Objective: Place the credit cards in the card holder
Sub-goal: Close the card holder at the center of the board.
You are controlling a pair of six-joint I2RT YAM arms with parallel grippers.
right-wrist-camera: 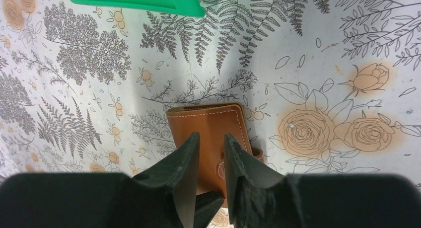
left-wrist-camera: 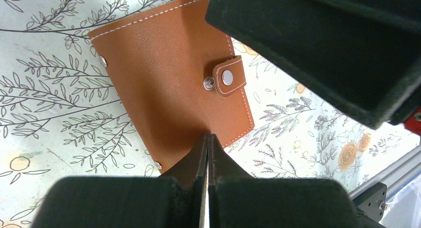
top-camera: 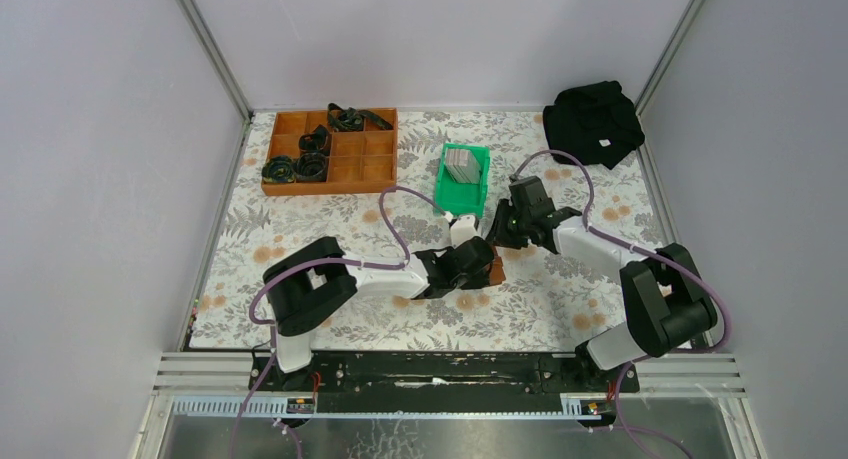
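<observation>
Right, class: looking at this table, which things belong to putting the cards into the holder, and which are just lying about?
Belongs to the job:
the card holder
the credit cards, stacked in the green bin

Just lying about:
the wooden tray
the black coiled items in it
the black cloth at the far right corner

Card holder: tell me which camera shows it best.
Left wrist: the card holder lies large in the frame, snap tab and stitching clear. Right wrist shows one end beyond the right end effector. Top external shows only a brown sliver.
</observation>
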